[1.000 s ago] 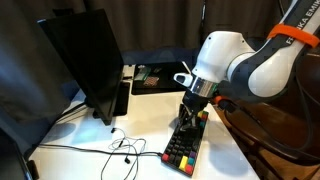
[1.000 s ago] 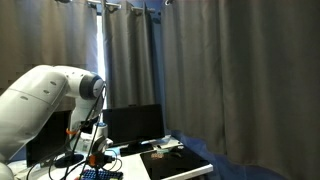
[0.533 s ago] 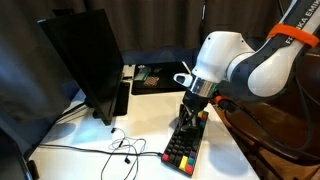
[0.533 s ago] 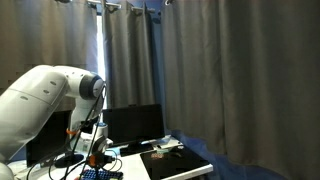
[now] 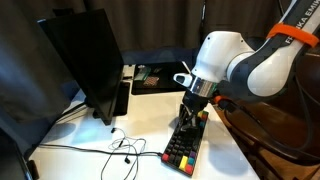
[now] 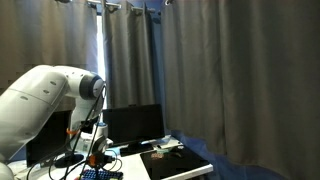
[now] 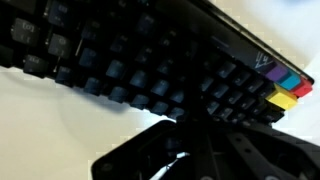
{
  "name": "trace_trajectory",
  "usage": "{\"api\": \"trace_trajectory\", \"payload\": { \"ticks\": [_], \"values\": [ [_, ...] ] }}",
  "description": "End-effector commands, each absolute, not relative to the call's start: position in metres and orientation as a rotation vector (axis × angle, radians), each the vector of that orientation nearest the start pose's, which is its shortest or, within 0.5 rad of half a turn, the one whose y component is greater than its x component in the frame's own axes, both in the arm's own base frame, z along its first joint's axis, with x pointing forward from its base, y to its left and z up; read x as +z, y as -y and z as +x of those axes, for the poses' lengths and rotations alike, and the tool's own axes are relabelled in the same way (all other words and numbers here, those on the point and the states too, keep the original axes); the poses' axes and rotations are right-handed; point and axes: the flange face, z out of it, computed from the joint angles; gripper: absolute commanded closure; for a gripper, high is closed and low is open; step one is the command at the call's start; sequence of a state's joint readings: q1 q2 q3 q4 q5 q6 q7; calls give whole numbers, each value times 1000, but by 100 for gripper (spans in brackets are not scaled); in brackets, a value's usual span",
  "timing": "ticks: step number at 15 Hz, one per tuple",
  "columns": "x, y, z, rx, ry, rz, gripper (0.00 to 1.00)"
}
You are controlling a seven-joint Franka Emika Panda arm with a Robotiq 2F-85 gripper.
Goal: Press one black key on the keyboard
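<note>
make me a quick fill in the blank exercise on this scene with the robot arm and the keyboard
1. Most keys on the keyboard are ____.
2. The keyboard lies on a ____ table.
3. The gripper points down at the ____.
Missing words: black; white; keyboard

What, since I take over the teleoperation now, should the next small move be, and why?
Probably ease the gripper slightly straight down. In an exterior view it hangs close over the keyboard, and the wrist view shows its black keys across the upper part of the frame. Whether it already touches one cannot be told.
</note>
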State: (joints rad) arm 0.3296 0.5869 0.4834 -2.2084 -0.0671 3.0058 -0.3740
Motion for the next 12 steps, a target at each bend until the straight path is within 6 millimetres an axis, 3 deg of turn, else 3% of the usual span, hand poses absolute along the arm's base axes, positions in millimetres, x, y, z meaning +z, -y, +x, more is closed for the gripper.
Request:
{"api": "trace_trajectory", "payload": {
  "ticks": [1,12],
  "values": [
    [166,-417,391,-287,1538,-2410,100],
    [184,-416,390,-312,1498,-2412,100]
  ]
}}
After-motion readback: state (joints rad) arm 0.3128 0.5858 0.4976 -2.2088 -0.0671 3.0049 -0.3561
